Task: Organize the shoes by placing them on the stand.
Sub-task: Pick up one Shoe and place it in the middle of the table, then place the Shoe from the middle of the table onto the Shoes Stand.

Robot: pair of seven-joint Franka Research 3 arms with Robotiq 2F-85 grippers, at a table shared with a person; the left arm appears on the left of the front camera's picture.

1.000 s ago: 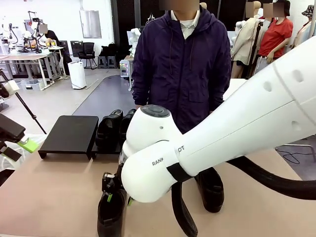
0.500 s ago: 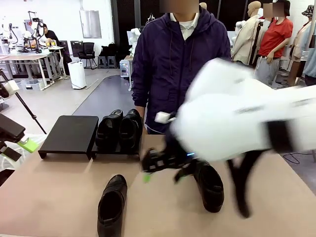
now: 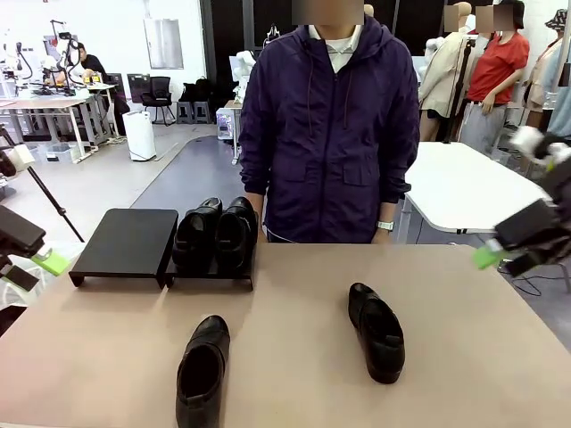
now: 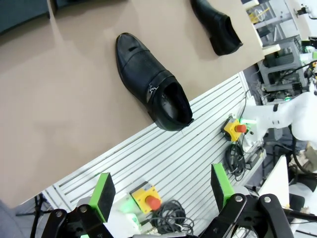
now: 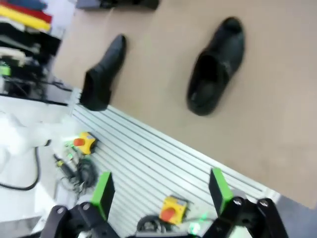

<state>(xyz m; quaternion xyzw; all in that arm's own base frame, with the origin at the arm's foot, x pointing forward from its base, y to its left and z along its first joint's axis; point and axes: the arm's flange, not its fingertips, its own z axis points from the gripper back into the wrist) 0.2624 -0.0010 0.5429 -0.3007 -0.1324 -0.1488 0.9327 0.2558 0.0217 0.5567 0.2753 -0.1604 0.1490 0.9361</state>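
Both hang open and empty at either side: left gripper (image 4: pixel 161 191), right gripper (image 5: pixel 161 191). One pair (image 3: pixel 219 234) sits on the stand (image 3: pixel 125 239), right panel; left shoe (image 3: pixel 202 367) and right shoe (image 3: pixel 376 332) lie loose on the table (image 3: pixel 294 294). Likely best: pinch one across its collar, lift level, seat it on the bare left panel.

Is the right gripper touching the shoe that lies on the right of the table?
Apart. The front view shows the right gripper open in the air at the far right, with bare table between it and the shoe.
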